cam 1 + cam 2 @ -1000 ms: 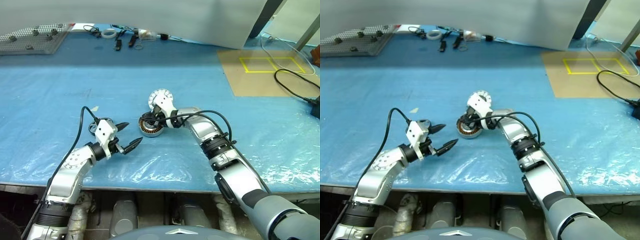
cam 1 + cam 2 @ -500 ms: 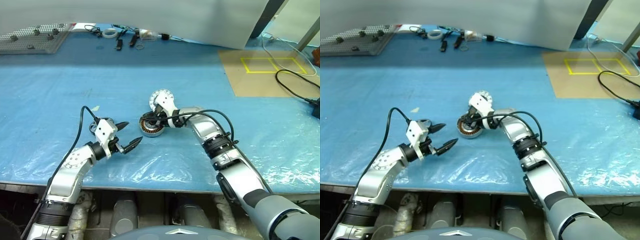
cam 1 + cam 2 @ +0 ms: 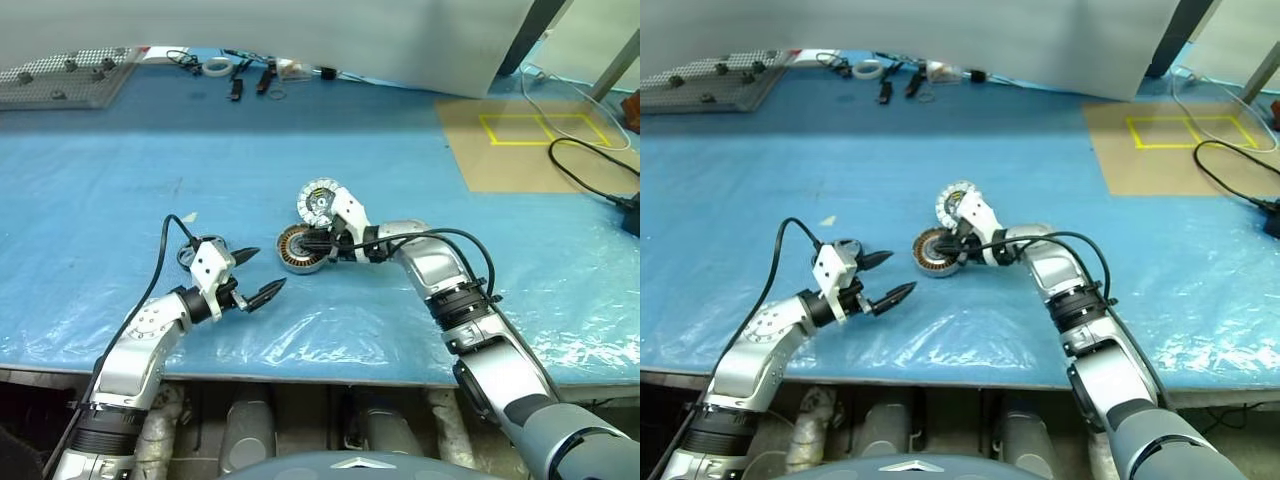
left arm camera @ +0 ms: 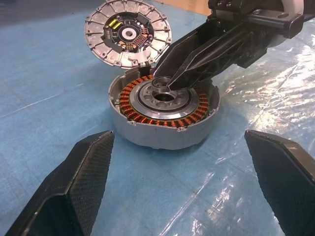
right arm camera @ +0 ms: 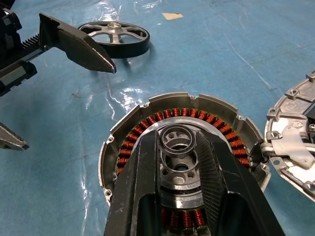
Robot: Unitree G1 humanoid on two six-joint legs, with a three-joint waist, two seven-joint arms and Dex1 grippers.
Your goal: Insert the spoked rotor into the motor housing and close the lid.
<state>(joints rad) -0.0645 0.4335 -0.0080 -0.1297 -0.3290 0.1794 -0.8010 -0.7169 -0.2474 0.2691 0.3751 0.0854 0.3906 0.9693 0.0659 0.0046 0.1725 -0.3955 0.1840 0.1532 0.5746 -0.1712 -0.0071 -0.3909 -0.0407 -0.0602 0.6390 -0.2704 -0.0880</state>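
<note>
The motor housing point(image 3: 298, 250) sits mid-table, open side up, showing its copper windings and silver hub. My right gripper point(image 5: 178, 140) reaches over it from the right, its fingers shut on a small silver ring just above the hub. Just behind the housing and touching it the lid point(image 3: 318, 203) stands tilted, segmented face towards me. The spoked rotor point(image 5: 114, 39) lies flat on the table to the housing's left, behind my left gripper point(image 3: 266, 270). That gripper is open and empty, level, and points at the housing from a short way off.
The table is covered in blue plastic sheet. A perforated grey tray point(image 3: 60, 75), a tape roll point(image 3: 217, 66) and small tools point(image 3: 250, 80) lie along the far edge. A brown board with a yellow square point(image 3: 540, 135) and a black cable point(image 3: 590, 175) are far right.
My right arm has swung to the right with its gripper still over the housing's hub, uncovering more of the lid. The left arm, housing and rotor have not moved.
</note>
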